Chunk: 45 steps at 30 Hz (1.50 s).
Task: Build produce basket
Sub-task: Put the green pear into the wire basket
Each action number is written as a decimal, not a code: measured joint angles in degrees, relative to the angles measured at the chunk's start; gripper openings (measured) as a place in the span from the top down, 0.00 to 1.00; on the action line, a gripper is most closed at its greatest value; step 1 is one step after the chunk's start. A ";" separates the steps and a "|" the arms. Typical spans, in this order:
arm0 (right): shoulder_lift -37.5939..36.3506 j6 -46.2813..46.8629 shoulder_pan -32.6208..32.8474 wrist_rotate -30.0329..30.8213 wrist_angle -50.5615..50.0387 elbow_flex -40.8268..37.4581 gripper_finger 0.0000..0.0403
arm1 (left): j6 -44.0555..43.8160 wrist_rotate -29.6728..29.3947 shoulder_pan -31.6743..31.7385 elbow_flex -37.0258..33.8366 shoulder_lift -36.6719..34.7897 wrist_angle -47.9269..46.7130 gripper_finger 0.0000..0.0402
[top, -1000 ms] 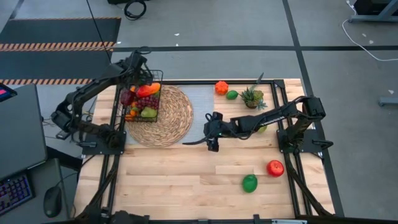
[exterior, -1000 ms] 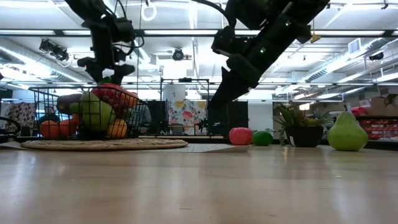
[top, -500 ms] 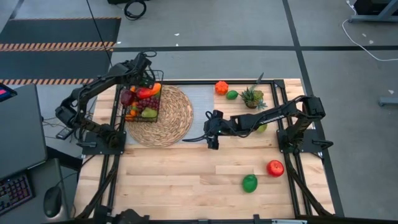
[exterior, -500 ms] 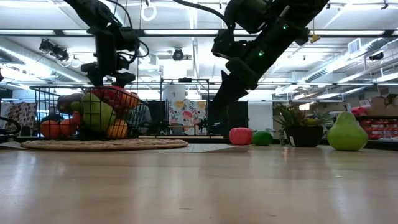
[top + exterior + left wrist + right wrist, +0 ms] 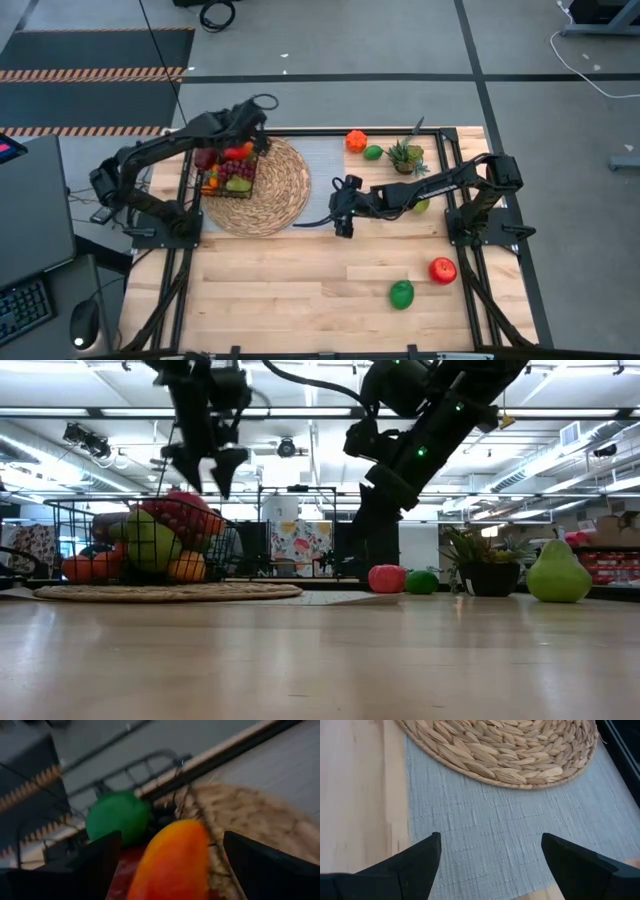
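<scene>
The basket (image 5: pixel 229 172) is small, black and made of thin wire. It sits on the far left side of the round straw mat (image 5: pixel 272 195), on the table (image 5: pixel 300 290). It is already piled high with produce (image 5: pixel 150 540): red, green, orange and yellow toy pieces. An orange-red mango (image 5: pixel 172 860) and a round green fruit (image 5: pixel 117 817) lie on top.

The toys are probably light, hard and smooth (so they could slip or roll). A good hold is likely across the round middle of each 1. The basket is likely stiff but light, so a push could slide it.

The left pincer (image 5: pixel 207 465) hangs just above the pile, spread wide, holding nothing. The right pincer (image 5: pixel 342 215) hovers over the grey cloth (image 5: pixel 510 850) beside the mat, also spread wide and holding nothing.

More produce waits on the table: a red apple (image 5: pixel 442 270) and a green fruit (image 5: pixel 401 294) near the front, and an orange fruit (image 5: pixel 356 141) and a lime (image 5: pixel 373 152) by the potted plant (image 5: pixel 405 156).
</scene>
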 joint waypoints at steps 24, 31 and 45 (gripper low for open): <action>-3.73 5.01 -6.71 0.22 -9.78 -1.51 0.14 | -18.01 -14.03 -40.62 -12.92 -0.28 31.05 0.11; -10.86 11.53 -9.21 2.81 -27.47 -1.51 0.14 | -16.43 -13.97 -44.73 -22.30 -0.27 47.06 0.11; -26.82 34.37 -10.02 4.46 -63.91 -1.51 0.14 | -14.59 -13.72 -46.96 -25.85 -0.27 51.69 0.11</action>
